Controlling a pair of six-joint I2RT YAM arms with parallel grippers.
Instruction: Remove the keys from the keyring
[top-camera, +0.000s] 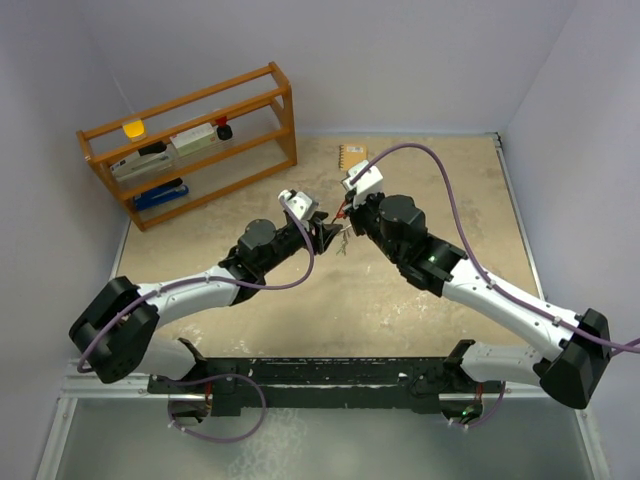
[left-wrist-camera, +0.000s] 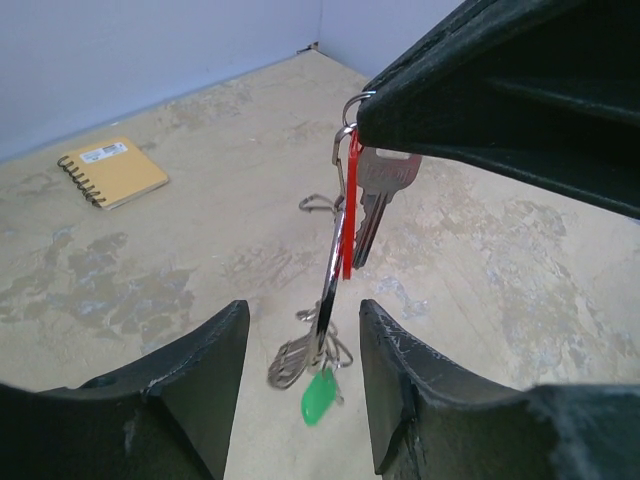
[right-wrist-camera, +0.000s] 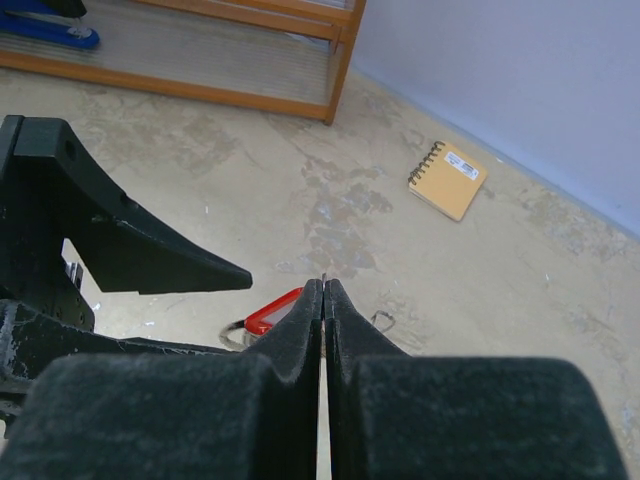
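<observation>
**A:** How does the left side stand?

**B:** The left arm (top-camera: 200, 290) stretches from the near left corner toward the middle of the desk (top-camera: 420, 310); the left gripper (left-wrist-camera: 303, 315) faces the hanging bunch; its fingers (left-wrist-camera: 190, 390) are partly open, one on each side of the keyring (left-wrist-camera: 330, 270), neither touching it.

**A:** And the ring itself?

**B:** It hangs edge-on over the middle of the desk; the red key (left-wrist-camera: 351, 200) and a large silver key (left-wrist-camera: 383, 190) sit near its top; the small silver keys (left-wrist-camera: 290, 362) and the green key (left-wrist-camera: 318, 397) dangle at its bottom; whether the green one touches the desk, I cannot tell.

**A:** The right side?

**B:** The right arm (top-camera: 500, 300) rises from the near right corner and bends in toward the middle; the right gripper (right-wrist-camera: 323, 292) has its fingers pressed together, pinching the top of the keyring.

**A:** Room to move?

**B:** The wooden shelf (top-camera: 190, 140) stands at the far left corner, well apart from both grippers; the notebook (top-camera: 353, 155) lies by the far edge, the nearest thing; bare desk runs from the bunch to the right edge.

**A:** Any writing?

**B:** A white label on the notebook and stamped letters on the large silver key; both too blurred to read.
</observation>
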